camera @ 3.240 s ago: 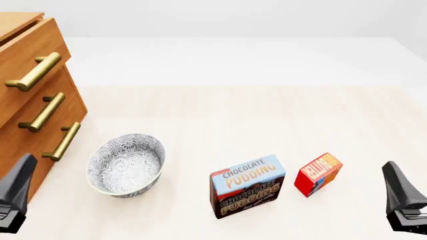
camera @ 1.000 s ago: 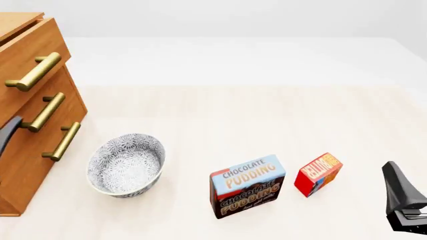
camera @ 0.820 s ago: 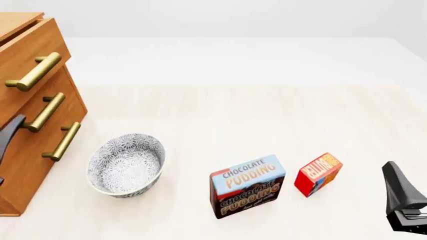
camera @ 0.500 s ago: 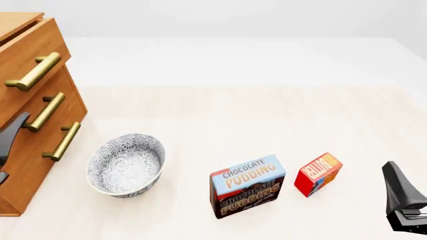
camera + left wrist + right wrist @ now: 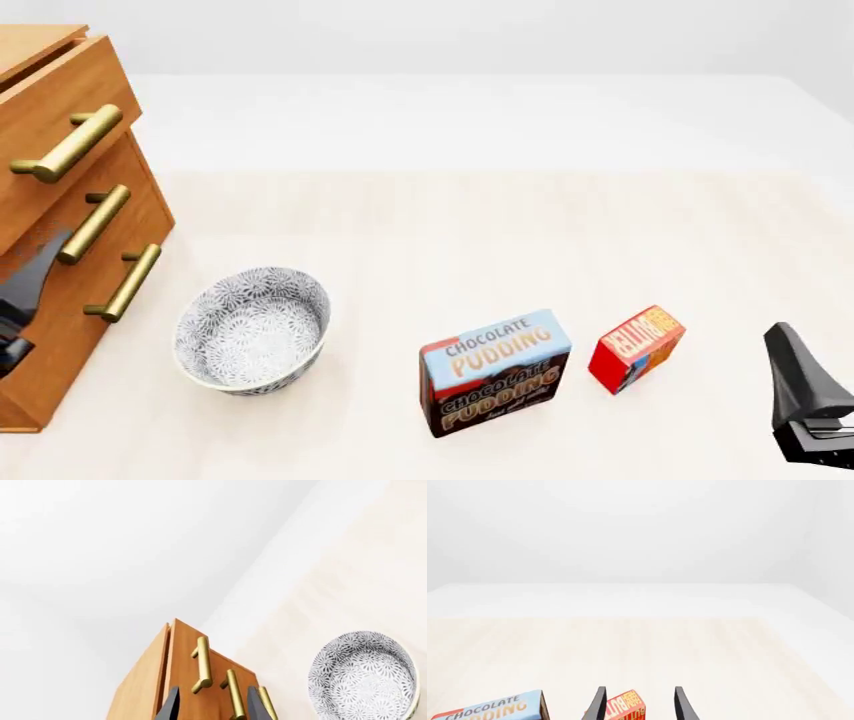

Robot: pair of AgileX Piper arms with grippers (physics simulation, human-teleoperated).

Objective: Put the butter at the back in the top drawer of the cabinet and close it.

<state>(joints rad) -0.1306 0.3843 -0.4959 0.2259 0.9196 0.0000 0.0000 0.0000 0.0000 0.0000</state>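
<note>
The left gripper (image 5: 208,705) is seen with its fingers spread and nothing between them, just in front of the cabinet (image 5: 40,330), beside the middle and lowest handles. The top drawer (image 5: 54,110) stands slightly out from the cabinet face, so it is judged partly open. A slip could follow here: the wrong bar could be caught, since the three handles lie close together, and a lower drawer could be pulled instead. The patterned bowl (image 5: 251,328), near the cabinet's foot, could be knocked by the arm.

The right gripper (image 5: 637,707) is likewise spread and holds nothing. The butter (image 5: 638,349) lies on the table (image 5: 467,220) well apart from the cabinet, past the Chocolate Pudding box (image 5: 495,371), and appears between the right fingers in the right wrist view. The pudding box could be nudged if the reach strays toward the cabinet.

Counted: one cabinet, three drawers, three brass handles, one bowl, one pudding box, one butter, two grippers.
</note>
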